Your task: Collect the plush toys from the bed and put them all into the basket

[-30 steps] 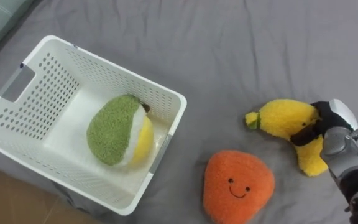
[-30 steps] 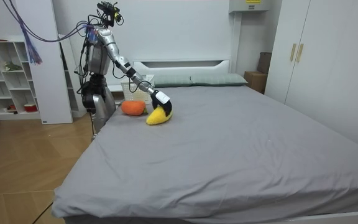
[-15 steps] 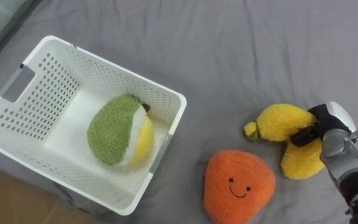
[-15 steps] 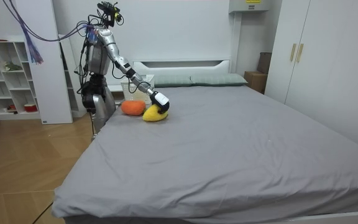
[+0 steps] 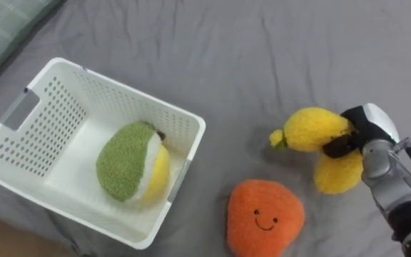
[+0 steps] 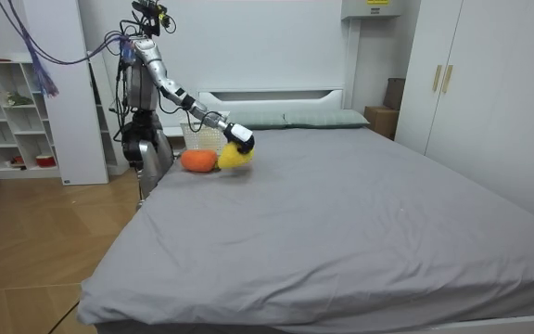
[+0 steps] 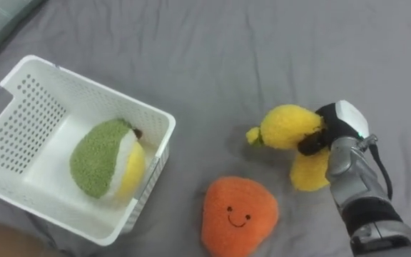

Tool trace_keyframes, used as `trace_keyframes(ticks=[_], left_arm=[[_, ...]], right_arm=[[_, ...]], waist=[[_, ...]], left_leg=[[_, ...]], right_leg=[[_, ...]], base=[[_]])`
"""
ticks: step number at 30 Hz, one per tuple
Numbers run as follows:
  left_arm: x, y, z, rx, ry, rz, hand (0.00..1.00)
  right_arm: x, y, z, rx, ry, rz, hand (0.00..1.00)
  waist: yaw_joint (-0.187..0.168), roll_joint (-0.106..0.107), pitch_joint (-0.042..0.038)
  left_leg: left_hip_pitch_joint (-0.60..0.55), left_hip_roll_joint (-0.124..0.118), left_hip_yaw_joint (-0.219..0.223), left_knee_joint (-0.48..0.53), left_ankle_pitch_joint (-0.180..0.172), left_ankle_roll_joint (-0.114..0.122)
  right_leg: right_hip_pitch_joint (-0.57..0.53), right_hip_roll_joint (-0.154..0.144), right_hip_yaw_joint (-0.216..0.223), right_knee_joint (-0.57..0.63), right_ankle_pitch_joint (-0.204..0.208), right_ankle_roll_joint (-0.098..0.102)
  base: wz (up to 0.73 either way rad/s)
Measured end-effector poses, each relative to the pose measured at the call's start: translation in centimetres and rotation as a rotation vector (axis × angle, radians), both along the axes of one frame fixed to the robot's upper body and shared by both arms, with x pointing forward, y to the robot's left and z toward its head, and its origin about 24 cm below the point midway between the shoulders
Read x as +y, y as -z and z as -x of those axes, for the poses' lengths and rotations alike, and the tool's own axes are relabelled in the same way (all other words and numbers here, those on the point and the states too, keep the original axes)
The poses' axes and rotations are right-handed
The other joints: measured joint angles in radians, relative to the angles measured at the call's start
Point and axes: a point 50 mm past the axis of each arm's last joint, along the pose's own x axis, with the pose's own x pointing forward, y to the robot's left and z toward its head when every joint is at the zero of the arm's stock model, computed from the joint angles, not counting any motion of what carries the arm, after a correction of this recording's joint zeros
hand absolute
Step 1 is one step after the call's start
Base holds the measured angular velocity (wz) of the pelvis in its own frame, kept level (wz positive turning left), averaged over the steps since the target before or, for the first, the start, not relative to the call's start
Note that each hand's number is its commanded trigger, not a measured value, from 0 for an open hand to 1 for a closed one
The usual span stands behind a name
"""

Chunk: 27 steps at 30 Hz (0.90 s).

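Basket: the white basket sits at the left on the bed, as it did a second ago. The small slide you see in the eye views is the camera's own.
Green toy: a green and yellow plush lies inside the basket against its near wall, already collected and unmoved.
Orange toy: the orange plush lies face up on the sheet between the basket and your arm. It has not been touched.
Yellow toy, change: a second ago the yellow plush lay flat on the sheet. Now it is raised, and in the room view it hangs clear of the bed just beside the orange one.
Right hand: the right hand has its dark fingers curled round the yellow toy's middle, clamped on it.
Meaning: your pick looks done. One toy is in, one is in hand, and one is left on the bed. The next leg is a carry to the left, over the orange toy, to the basket.
Yellow toy, look: soft and banana-like, it folds at the grip into two lobes, the upper one ending in a small greenish tip that points toward the basket. How much of it sits inside the grip is hard to judge from here, so the hold may be shallow.
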Motion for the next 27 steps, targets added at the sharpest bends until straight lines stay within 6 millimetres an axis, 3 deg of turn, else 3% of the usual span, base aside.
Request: trace_keyframes(ticks=[2,4,8,13,20,27], left_arm=[[0.1,0.1,0.7,0.014,-0.01,0.001,0.0],[0.1,0.2,1.2,0.028,-0.018,0.002,0.0],[-0.1,0.5,3.0,0.046,-0.094,0.028,0.0],[-0.3,0.7,3.9,0.063,-0.119,0.042,0.0],[-0.5,0.9,4.8,0.095,-0.133,0.047,0.0],[-0.5,0.9,4.6,0.093,-0.133,0.048,0.0]], right_arm=[[0.6,-0.9,-0.3,-0.035,-0.032,-0.008,1.0],[1.3,-1.4,-0.3,-0.065,-0.066,-0.018,1.0],[2.2,-2.3,0.4,-0.112,-0.117,-0.042,1.0],[2.8,-4.2,-0.1,-0.192,-0.154,-0.045,1.0],[4.6,-7.1,-0.3,-0.295,-0.252,0.007,1.0],[6.6,-10.2,-0.2,-0.414,-0.342,0.018,1.0]], waist=[[-0.02,0.004,-0.0105],[-0.025,0.006,-0.014],[-0.03,0.02,-0.0406],[-0.046,0.018,-0.04],[-0.052,0.006,-0.0247],[-0.045,0.007,-0.0223]], left_leg=[[0.035,0.0,-0.001,-0.007,0.0,0.0],[0.064,0.0,-0.002,-0.009,-0.001,0.0],[0.12,-0.001,-0.003,-0.028,-0.001,0.0],[0.156,-0.001,-0.005,-0.032,0.005,-0.006],[0.166,-0.002,-0.003,-0.036,0.007,-0.007],[0.185,-0.001,0.0,-0.056,0.007,-0.006]], right_leg=[[0.035,0.0,-0.001,-0.001,-0.001,0.001],[0.064,0.003,0.0,-0.001,-0.001,0.001],[0.118,0.006,0.001,0.0,-0.002,0.003],[0.151,0.004,0.009,-0.001,-0.007,-0.002],[0.16,0.009,0.012,-0.003,-0.009,-0.002],[0.163,0.012,0.022,-0.004,-0.01,0.001]], base=[[0.0],[0.02],[-0.02],[0.02],[0.0],[-0.02]])
